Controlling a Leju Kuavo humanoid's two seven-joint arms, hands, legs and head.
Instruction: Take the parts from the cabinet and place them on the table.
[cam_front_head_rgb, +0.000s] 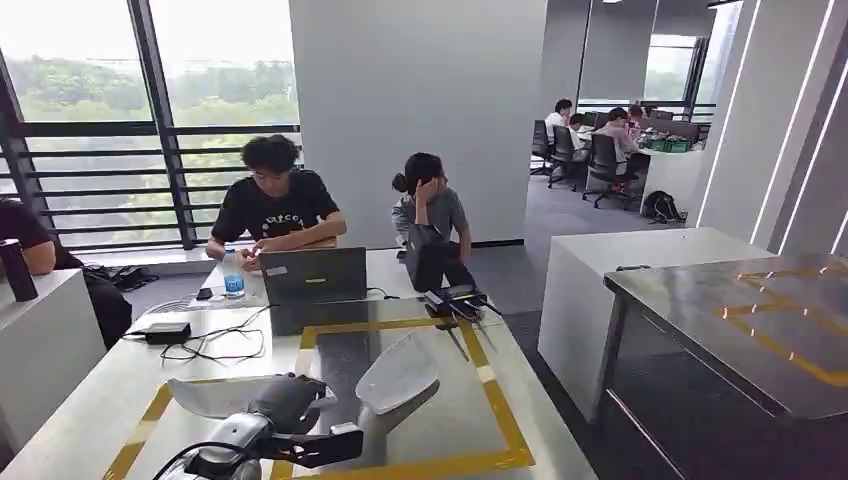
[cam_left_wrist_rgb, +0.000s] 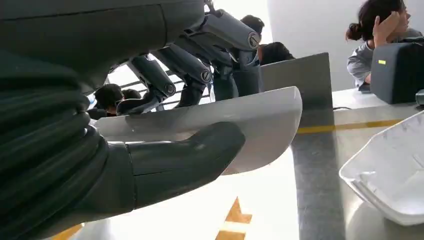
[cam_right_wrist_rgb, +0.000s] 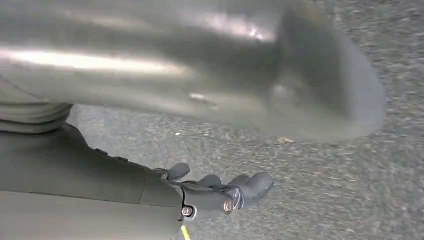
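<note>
A pale, glossy moulded plastic part (cam_front_head_rgb: 205, 396), shallow and curved like a shell, lies gripped in the robot's left hand (cam_front_head_rgb: 285, 402) just above the white surface (cam_front_head_rgb: 90, 400), its long axis running roughly side to side across the near edge; in the left wrist view the thick grey thumb (cam_left_wrist_rgb: 185, 160) presses under the part (cam_left_wrist_rgb: 240, 120) while the darker fingers (cam_left_wrist_rgb: 200, 75) curl over its upper rim. A second, similar white part (cam_front_head_rgb: 398, 378) rests on the surface just beside it, inside a rectangle of yellow tape (cam_front_head_rgb: 500, 400), its dished side tilted upward. The right hand (cam_right_wrist_rgb: 220, 192) hangs over grey speckled floor (cam_right_wrist_rgb: 325, 190), fingers curled in, holding nothing. Two people sit beyond a laptop (cam_front_head_rgb: 313, 274).
</note>
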